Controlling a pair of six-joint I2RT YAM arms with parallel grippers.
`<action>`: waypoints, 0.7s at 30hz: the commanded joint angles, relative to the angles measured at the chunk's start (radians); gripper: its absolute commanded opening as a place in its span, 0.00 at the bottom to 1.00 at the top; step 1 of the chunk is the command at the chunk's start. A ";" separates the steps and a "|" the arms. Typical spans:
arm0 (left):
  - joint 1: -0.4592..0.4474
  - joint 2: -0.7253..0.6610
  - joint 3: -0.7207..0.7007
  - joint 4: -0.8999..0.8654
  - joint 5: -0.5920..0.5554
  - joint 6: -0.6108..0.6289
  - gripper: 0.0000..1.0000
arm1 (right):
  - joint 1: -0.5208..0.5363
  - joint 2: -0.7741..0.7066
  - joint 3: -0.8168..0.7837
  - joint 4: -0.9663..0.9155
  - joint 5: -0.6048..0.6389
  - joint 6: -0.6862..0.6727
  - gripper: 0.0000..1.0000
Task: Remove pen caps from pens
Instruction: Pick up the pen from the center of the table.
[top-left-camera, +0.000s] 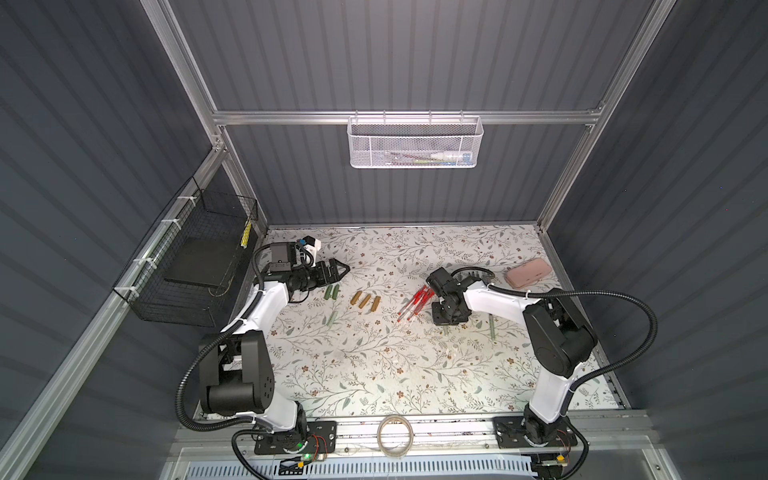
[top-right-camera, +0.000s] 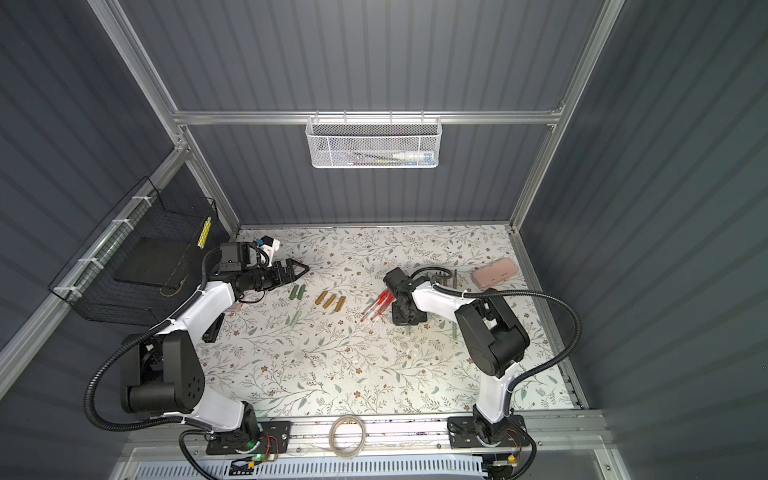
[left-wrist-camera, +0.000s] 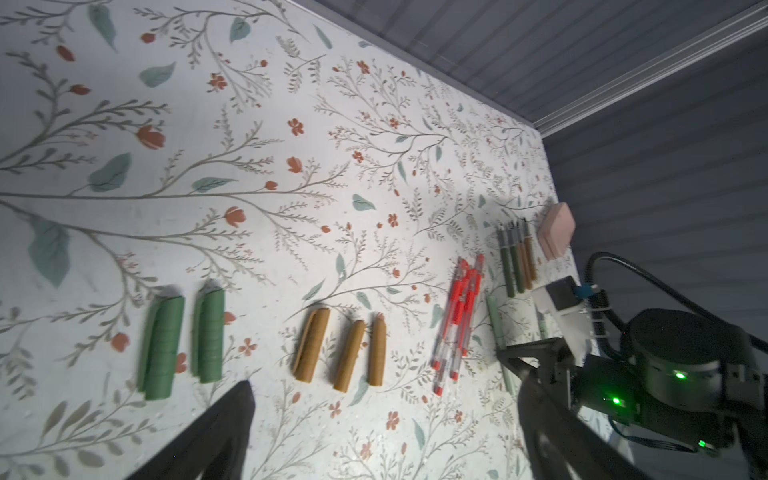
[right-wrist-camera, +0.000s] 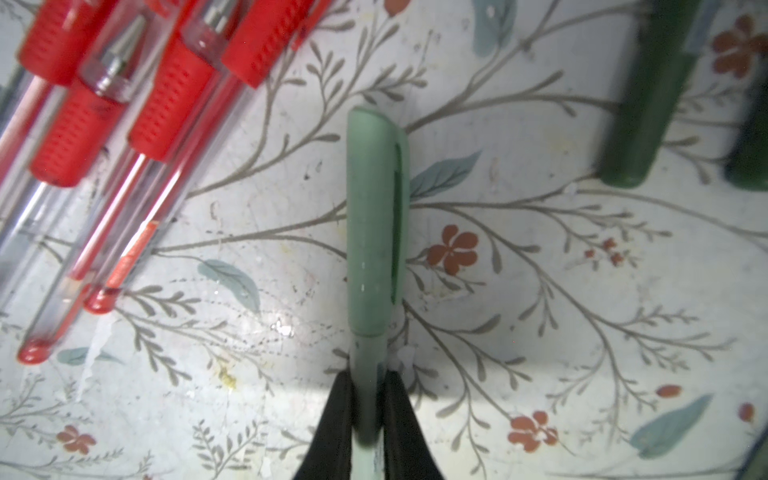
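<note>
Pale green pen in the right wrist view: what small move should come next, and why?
Probably lift the pale green pen slightly and carry it toward the left gripper. The right gripper is shut on the pen's body just below its cap, which is still on. The left gripper is open and empty, so it could take the cap and pull it off.

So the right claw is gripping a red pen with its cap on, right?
Not quite. The right wrist view shows the right gripper shut on a pale green pen, not a red one; its cap is on. The red pens lie beside it.
</note>
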 joint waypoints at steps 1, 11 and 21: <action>-0.001 0.015 0.054 0.080 0.139 -0.111 0.98 | 0.008 -0.074 -0.018 -0.012 0.015 -0.011 0.03; -0.124 0.081 -0.046 0.534 0.239 -0.375 0.99 | 0.029 -0.217 -0.037 0.045 0.013 -0.012 0.00; -0.200 0.122 -0.136 0.676 0.254 -0.397 0.99 | 0.113 -0.222 0.005 0.113 0.004 0.021 0.00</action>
